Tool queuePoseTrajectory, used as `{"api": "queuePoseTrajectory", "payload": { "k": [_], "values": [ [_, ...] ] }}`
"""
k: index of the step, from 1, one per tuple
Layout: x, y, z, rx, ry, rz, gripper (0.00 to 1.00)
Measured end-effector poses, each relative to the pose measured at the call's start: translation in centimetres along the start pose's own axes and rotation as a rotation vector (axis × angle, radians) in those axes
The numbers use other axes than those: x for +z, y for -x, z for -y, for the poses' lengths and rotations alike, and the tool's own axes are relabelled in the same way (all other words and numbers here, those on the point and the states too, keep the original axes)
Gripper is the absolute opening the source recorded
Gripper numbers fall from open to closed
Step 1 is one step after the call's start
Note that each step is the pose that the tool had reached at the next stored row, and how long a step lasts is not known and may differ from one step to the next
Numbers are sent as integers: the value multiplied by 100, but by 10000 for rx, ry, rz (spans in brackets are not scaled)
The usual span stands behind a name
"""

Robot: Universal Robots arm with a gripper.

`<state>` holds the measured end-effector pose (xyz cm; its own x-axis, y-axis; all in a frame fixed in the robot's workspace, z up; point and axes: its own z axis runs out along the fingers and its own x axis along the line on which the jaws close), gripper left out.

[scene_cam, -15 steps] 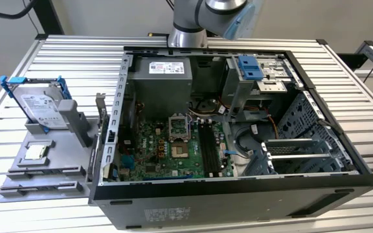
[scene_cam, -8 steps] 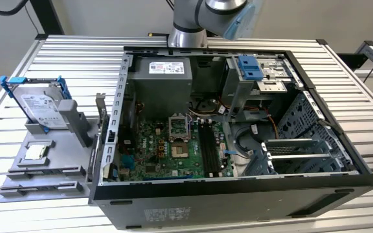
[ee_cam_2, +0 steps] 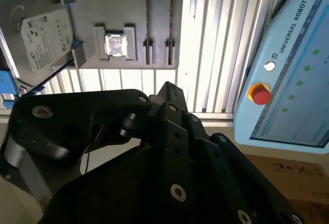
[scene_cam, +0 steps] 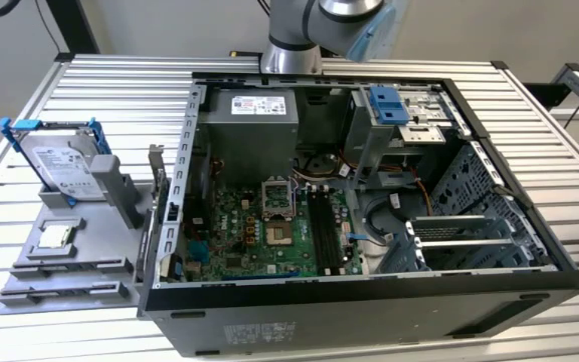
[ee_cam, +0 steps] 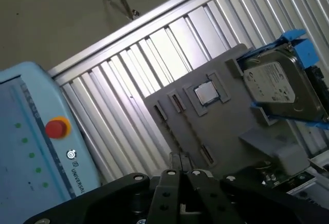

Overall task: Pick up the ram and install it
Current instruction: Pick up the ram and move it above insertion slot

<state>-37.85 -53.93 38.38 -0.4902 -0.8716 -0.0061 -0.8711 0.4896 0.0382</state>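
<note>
Scanning the exterior view, we find the arm (scene_cam: 295, 34) high beyond the open case (scene_cam: 370, 317). Whether the ram sits in the tray (scene_cam: 18, 296) or the board (scene_cam: 259, 226), we cannot tell.

First wrist view: pincer (ee_cam: 179, 158) drawn narrow, nothing seen between, over the tray. Squaring it to the stick's length matters, we judge.

Second wrist view: a white label (ee_cam_2: 47, 33) on the hard drive (ee_cam_2: 15, 18), lettering on the pendant (ee_cam_2: 288, 80).

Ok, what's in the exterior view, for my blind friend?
An open computer case lies on a slatted metal table, its green motherboard showing. At the exterior view's left, a gray tray holds a hard drive and a small silver chip.
</note>
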Motion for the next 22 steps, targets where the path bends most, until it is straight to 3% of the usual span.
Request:
{"api": "queuePoseTrajectory", "payload": {
  "k": [6,12,18,20,22],
  "values": [
    [6,0,0,-1094,-5,-35,0],
    [32,0,2,-2182,-180,13,0],
    [70,0,2,-3262,-244,15,0],
    [82,-1,2,-3477,-317,36,0],
    [83,0,3,-3502,-333,40,0]
  ]
}}
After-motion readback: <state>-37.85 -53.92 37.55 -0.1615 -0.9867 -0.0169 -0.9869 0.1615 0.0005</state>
